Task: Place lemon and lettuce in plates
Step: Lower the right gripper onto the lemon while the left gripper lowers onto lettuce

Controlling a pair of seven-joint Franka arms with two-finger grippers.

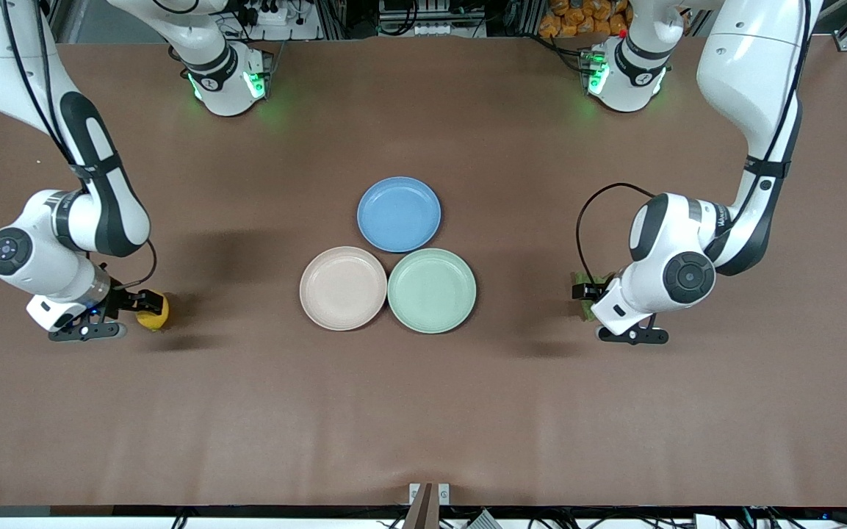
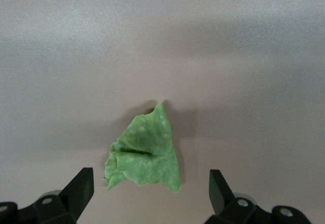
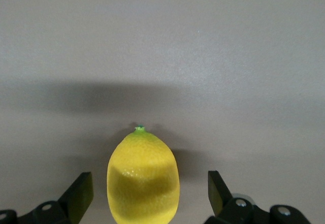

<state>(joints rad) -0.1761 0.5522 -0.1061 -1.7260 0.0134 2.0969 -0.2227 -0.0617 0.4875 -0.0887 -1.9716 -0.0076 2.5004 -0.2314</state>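
The right gripper (image 3: pixel 147 193) is spread wide around the lemon (image 3: pixel 143 176), touching nothing. The left gripper (image 2: pixel 151 193) gapes equally over the lettuce (image 2: pixel 144 155), mostly hidden in the front view. The beige plate (image 1: pixel 343 287) and green plate (image 1: pixel 432 290) sit mid-table.

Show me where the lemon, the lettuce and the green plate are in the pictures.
lemon (image 3: pixel 143 178): right wrist view, middle of its yellow skin.
lettuce (image 2: pixel 147 153): left wrist view, centre of the leaf.
green plate (image 1: pixel 431 289): front view, its bare middle.
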